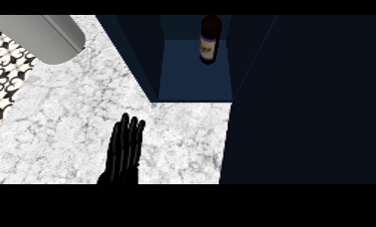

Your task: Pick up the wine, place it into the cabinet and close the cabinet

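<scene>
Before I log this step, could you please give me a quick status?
Left hand open, resting low on the counter; right hand not in view. Wine bottle inside the cabinet. Cabinet not yet closed.

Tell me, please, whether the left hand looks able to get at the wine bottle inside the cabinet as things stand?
Probably yes: the left hand rests open on the counter, and the cabinet stands open with nothing between it and the wine bottle.

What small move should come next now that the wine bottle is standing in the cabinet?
Probably swing the cabinet door shut. The wine bottle already stands on the cabinet shelf with no hand on it, and the door still hangs open at the right. Only the left hand shows, open over the marble counter.
</scene>
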Available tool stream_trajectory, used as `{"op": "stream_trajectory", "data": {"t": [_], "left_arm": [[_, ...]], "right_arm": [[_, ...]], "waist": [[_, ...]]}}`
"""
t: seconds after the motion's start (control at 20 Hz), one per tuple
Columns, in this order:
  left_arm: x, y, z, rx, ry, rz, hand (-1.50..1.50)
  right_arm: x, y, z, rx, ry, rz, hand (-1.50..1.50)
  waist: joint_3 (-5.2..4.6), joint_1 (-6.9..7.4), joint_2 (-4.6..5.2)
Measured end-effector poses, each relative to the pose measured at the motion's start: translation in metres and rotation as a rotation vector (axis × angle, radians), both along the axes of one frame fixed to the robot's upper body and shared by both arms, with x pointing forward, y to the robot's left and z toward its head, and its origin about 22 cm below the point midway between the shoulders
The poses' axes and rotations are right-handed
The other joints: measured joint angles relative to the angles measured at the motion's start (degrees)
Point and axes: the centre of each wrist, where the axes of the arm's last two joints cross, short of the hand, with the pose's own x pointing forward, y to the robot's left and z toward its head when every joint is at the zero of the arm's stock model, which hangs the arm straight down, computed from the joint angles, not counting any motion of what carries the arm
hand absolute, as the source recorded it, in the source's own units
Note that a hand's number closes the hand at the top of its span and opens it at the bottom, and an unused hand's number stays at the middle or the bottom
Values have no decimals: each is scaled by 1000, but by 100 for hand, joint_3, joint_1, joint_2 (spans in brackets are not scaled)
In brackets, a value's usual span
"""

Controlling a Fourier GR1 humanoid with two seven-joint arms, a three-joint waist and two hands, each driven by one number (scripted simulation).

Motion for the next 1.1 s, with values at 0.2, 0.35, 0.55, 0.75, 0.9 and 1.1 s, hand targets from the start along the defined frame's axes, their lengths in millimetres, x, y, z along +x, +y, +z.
{"op": "stream_trajectory", "data": {"t": [0.2, 0.35, 0.55, 0.75, 0.9, 1.1], "left_arm": [[-10, 20, 5, 7, 0, -39, -150], [-9, 40, 8, 10, -3, -43, -150], [-19, 53, 18, 9, -11, -34, -150], [-16, 77, 23, 13, -26, -7, -150], [-19, 93, 27, 9, -35, 15, -150], [-17, 114, 33, 4, -39, 39, -150]], "right_arm": [[0, 2, -5, -24, 8, 42, 150], [0, 7, -9, -18, 35, 82, 150], [-3, 18, -16, 13, 114, 135, 150], [-7, 30, -19, 39, 183, 188, 150], [-12, 41, -22, 35, 213, 264, 150], [-20, 59, -21, 15, 202, 398, 150]], "waist": [[-1, -3, 1], [-2, -1, 1], [-2, 10, -6], [-5, 18, -4], [-6, 28, -13], [-7, 26, -18]]}}
